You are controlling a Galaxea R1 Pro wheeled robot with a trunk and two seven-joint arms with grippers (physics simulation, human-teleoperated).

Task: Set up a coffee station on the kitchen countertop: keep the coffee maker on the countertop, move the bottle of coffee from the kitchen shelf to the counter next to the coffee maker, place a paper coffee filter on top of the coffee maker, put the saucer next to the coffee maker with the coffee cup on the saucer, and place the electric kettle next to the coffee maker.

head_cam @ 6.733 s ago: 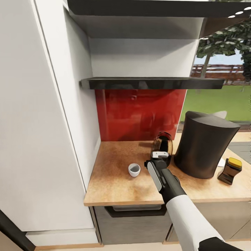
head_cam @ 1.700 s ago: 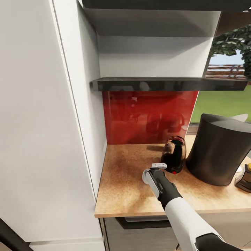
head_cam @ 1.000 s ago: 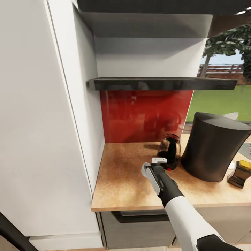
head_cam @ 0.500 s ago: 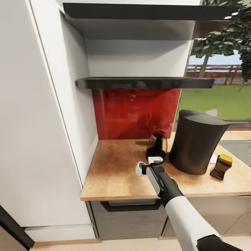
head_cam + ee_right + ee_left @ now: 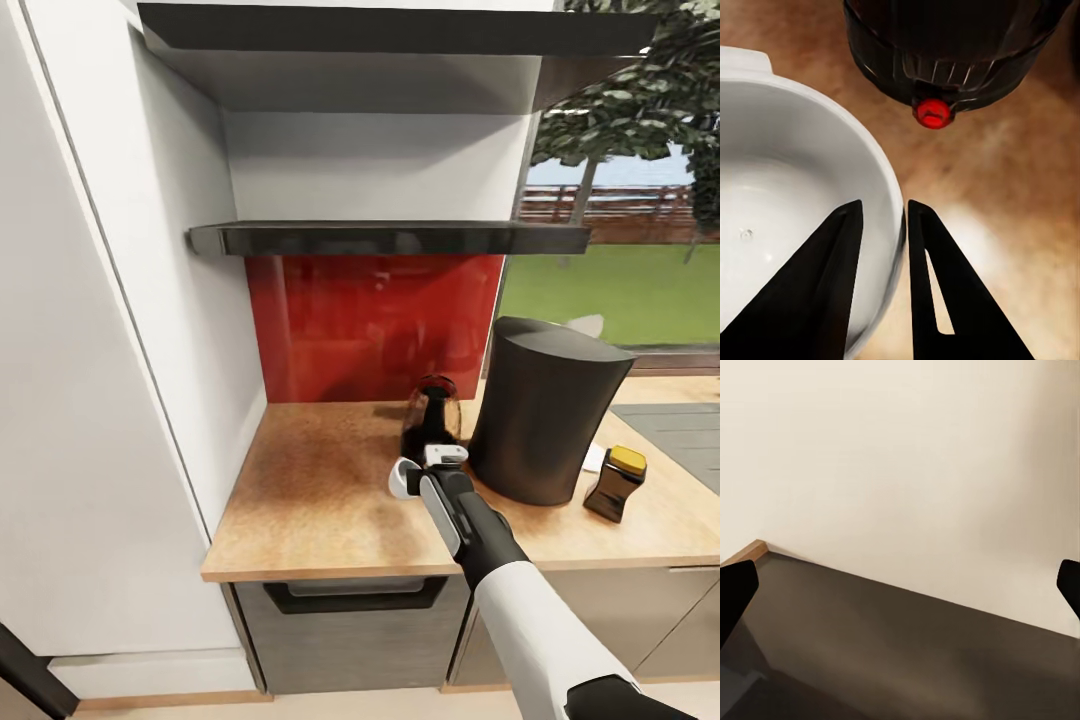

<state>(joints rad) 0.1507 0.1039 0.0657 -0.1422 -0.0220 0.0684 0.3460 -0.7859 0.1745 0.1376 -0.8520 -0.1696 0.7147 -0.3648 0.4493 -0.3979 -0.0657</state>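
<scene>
My right gripper [image 5: 422,468] is shut on the rim of the white coffee cup [image 5: 402,478], one finger inside it and one outside [image 5: 885,208]. The coffee cup [image 5: 780,187] is just in front of the electric kettle [image 5: 432,418], whose red button [image 5: 933,112] faces me. The tall dark coffee maker [image 5: 540,420] stands right of the kettle on the countertop [image 5: 300,500]. An off-white paper tip [image 5: 584,325], seemingly the coffee filter, peeks over its top. The bottle of coffee [image 5: 613,483] stands right of it. A flat white edge [image 5: 594,457], perhaps the saucer, shows between them. My left gripper [image 5: 900,585] is open.
The dark kitchen shelf [image 5: 390,238] hangs above a red backsplash [image 5: 370,320]. A tall white cabinet side [image 5: 100,400] closes off the countertop's left end. Grey drawer fronts with a black handle [image 5: 350,598] sit below. The left wrist view faces a beige wall over a dark surface [image 5: 907,660].
The cup stood free on the countertop 6.7 s ago; now my right gripper holds it by the rim near the kettle. The head camera has moved, shifting the whole scene left.
</scene>
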